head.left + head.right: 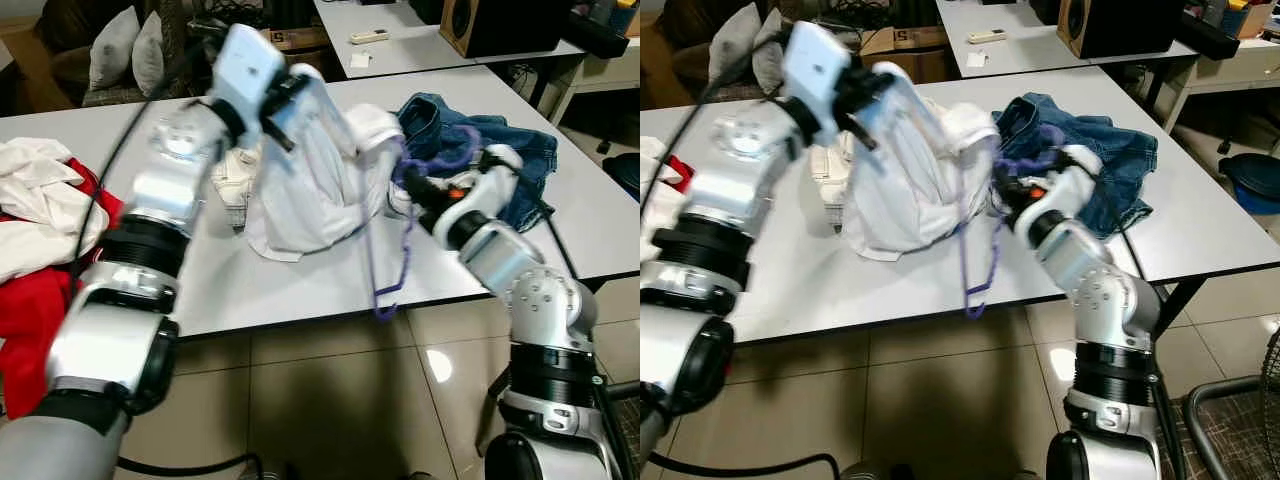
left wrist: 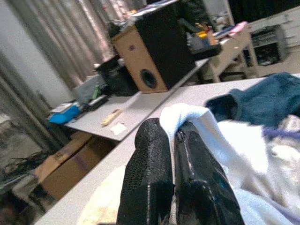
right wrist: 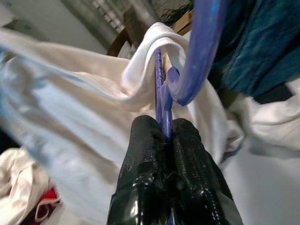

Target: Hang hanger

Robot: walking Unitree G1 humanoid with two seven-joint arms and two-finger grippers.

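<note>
A white shirt [image 1: 310, 190] is lifted off the white table [image 1: 300, 290], held up at its collar edge by my left gripper [image 1: 285, 100], which is shut on the cloth [image 2: 180, 119]. A purple plastic hanger [image 1: 400, 230] hangs partly inside the shirt, its lower corner dangling past the table's front edge and its hook [image 1: 455, 145] curving up over the jeans. My right gripper [image 1: 410, 185] is shut on the hanger's neck [image 3: 161, 103], just right of the shirt.
Blue jeans [image 1: 500, 150] lie crumpled at the table's right. A cream garment [image 1: 235, 185] lies behind the shirt, and red and white clothes [image 1: 40, 230] are heaped at the left. A second table with a wooden speaker [image 1: 480, 25] stands behind.
</note>
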